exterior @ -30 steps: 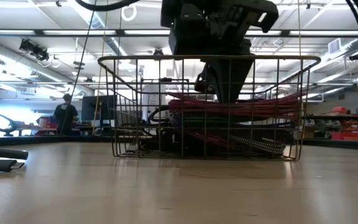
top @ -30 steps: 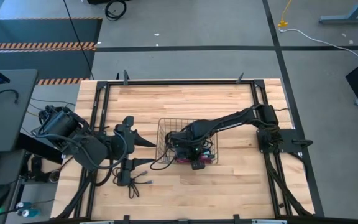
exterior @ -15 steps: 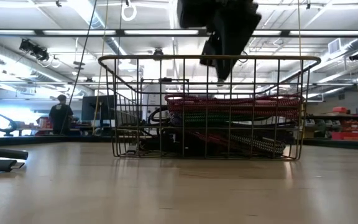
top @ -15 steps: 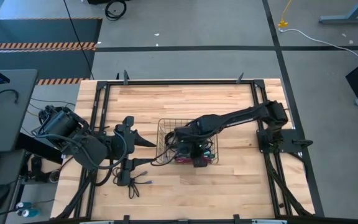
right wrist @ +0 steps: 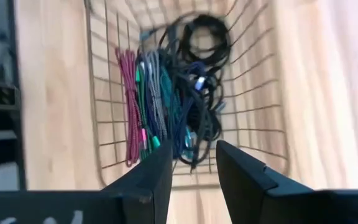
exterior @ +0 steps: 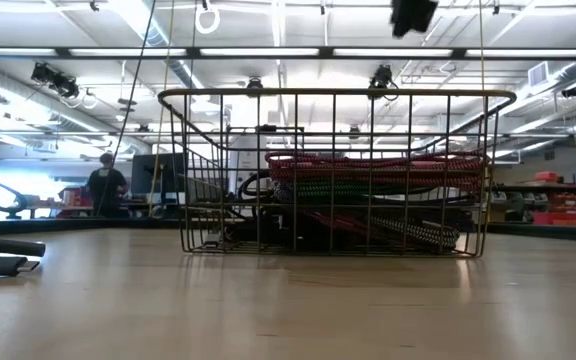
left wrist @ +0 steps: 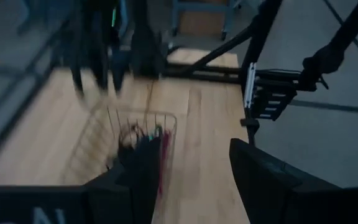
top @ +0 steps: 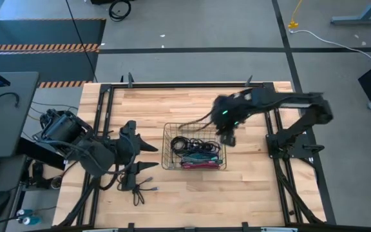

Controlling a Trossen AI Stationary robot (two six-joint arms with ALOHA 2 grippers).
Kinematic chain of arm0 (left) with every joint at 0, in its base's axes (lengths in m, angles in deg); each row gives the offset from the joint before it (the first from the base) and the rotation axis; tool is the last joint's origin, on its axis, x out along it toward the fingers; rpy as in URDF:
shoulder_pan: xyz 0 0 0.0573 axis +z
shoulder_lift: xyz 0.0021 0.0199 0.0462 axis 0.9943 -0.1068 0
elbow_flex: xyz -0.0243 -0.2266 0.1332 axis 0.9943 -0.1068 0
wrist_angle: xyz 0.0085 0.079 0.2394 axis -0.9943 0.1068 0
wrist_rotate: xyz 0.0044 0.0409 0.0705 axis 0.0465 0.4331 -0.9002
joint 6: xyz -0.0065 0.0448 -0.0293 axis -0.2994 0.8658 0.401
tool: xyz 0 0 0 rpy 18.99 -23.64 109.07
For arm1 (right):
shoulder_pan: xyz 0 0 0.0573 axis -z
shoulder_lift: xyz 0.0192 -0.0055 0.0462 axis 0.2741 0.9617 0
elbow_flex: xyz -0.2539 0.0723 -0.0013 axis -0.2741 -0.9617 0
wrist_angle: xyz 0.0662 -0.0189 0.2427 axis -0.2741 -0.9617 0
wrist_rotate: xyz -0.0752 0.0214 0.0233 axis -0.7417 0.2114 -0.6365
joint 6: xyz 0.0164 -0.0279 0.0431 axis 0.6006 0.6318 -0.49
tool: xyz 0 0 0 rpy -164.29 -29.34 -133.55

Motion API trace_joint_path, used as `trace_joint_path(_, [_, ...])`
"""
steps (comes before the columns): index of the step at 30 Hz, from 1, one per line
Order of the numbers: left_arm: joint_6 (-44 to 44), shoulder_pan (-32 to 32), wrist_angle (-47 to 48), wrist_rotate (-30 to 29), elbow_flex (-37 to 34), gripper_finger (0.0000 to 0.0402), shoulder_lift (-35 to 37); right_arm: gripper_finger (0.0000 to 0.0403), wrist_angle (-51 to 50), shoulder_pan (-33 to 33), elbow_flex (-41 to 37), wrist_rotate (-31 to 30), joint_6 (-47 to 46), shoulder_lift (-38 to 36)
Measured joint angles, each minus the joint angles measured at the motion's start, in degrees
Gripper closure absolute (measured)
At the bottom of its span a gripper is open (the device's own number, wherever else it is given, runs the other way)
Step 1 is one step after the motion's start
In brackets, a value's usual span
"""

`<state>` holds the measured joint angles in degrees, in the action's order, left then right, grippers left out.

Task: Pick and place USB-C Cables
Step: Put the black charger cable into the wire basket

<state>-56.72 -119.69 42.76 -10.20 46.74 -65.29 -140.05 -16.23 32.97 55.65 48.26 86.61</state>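
No readable writing anywhere. One wire basket (top: 194, 147), USB-C cables (top: 195, 154) bundled inside, too tangled to count. My right gripper (top: 228, 138) hovers over the basket, fingers parted, empty; my left gripper (top: 148, 156) waits wide.

Basket mouth: the wire basket (top: 194, 154) stands open-topped, the right gripper above its far right part.
Basket interior: the USB-C cables (right wrist: 173, 106) fill most of the floor, piled below the rim.
Right gripper (top: 228, 139): raised over the basket's far right corner, jaws parted and empty.
Left gripper (top: 148, 156): held high left of the basket, not obstructing that side.
Worktop (top: 192, 106): bare behind and in front of the basket.
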Motion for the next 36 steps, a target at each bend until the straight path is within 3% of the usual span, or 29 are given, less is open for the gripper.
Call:
trace_joint_path(6, [-15.0,2.4,7.3,13.2,0.0,0.0208,-1.8,0.0273,-0.1,2.7,0.0,-0.3,-4.4,-11.0])
trace_joint_path(12, [-24.4,2.2,15.3,21.1,-0.6,0.0226,-7.5,0.0273,0.2,3.0,0.0,-1.0,-7.6,-18.1])
trace_joint_path(17, [-24.8,0.9,15.1,27.1,-6.9,0.0247,-11.6,0.0273,0.2,2.9,0.0,-1.0,-9.3,-21.0])
trace_joint_path(23, [-28.6,-1.7,13.4,33.9,-22.8,0.025,-15.1,0.0273,0.1,1.9,0.0,-1.0,-9.3,-21.5])
trace_joint_path(27, [-30.2,-1.7,-0.7,42.8,-35.9,0.0241,-15.3,0.0273,0.1,0.6,0.0,-0.8,-9.3,-20.7])
trace_joint_path(32, [-29.7,-3.3,-23.9,45.0,-48.3,0.0219,-15.2,0.0273,0.1,-1.3,0.0,-0.3,-9.5,-19.6])
trace_joint_path(36, [-30.8,-4.4,-29.4,49.4,-54.5,0.0196,-15.3,0.0273,-0.1,-2.6,0.0,0.6,-10.9,-18.7])
